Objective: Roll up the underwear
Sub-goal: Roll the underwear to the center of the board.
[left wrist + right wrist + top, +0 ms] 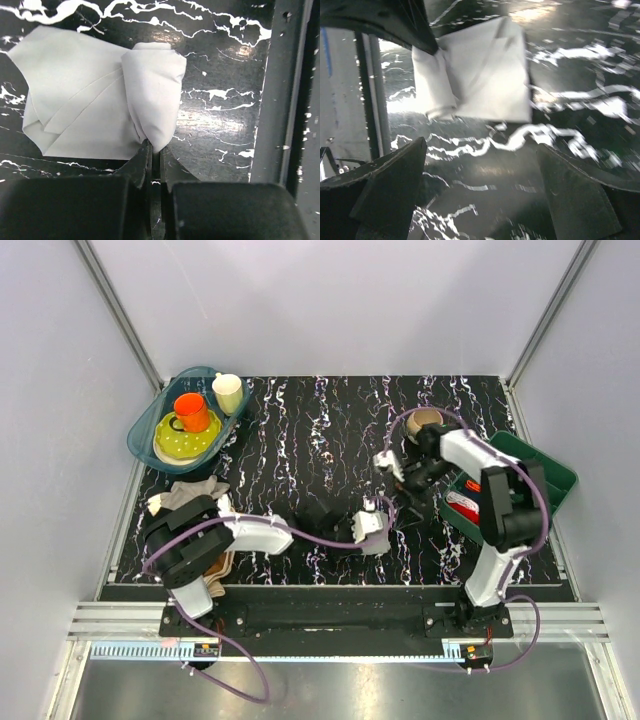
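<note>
The underwear point(85, 95) is a light grey cloth lying on the black marbled table near its front edge. Its front side is rolled into a thick fold point(154, 90) and the rest lies flat behind it. It also shows in the top view point(373, 525) and in the right wrist view point(480, 70). My left gripper point(155, 150) is shut on the left end of the rolled fold, and it shows in the top view point(352, 530). My right gripper point(481, 145) is open and empty, hovering over bare table just beside the underwear, behind it in the top view point(404, 490).
A teal tray point(143, 425) at the back left holds a yellow plate, an orange cup and a cream mug. A beige mug point(424, 422) stands at the back right. A green bin point(545, 475) holds red and white bundles. A tan cloth point(193, 490) lies at the left. The table's front rail point(280, 100) runs close to the roll.
</note>
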Motion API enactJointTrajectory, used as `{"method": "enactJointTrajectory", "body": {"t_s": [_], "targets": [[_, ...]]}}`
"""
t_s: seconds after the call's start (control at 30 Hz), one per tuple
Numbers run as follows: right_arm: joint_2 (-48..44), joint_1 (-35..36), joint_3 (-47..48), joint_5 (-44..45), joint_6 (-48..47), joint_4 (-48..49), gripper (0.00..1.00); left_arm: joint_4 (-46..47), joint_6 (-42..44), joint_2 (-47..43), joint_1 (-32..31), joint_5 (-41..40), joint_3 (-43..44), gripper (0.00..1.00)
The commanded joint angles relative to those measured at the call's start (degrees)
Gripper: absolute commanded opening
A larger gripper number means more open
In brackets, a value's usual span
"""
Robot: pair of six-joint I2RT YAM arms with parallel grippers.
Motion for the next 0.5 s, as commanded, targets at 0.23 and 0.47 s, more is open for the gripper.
{"method": "enactJointTrajectory", "body": {"t_s": [0.23, 0.47], "targets": [[-27.66, -7.23, -11.58, 2.07, 2.58, 16.31, 1.0, -14.25, -15.43, 12.27, 11.86, 30.44, 13.13, 0.0], [-37.84, -3.56, -25.42, -8.75, -16.67, 16.05, 0.99, -19.8, -22.63, 19.93, 17.04, 37.48, 19.55, 0.04]]}}
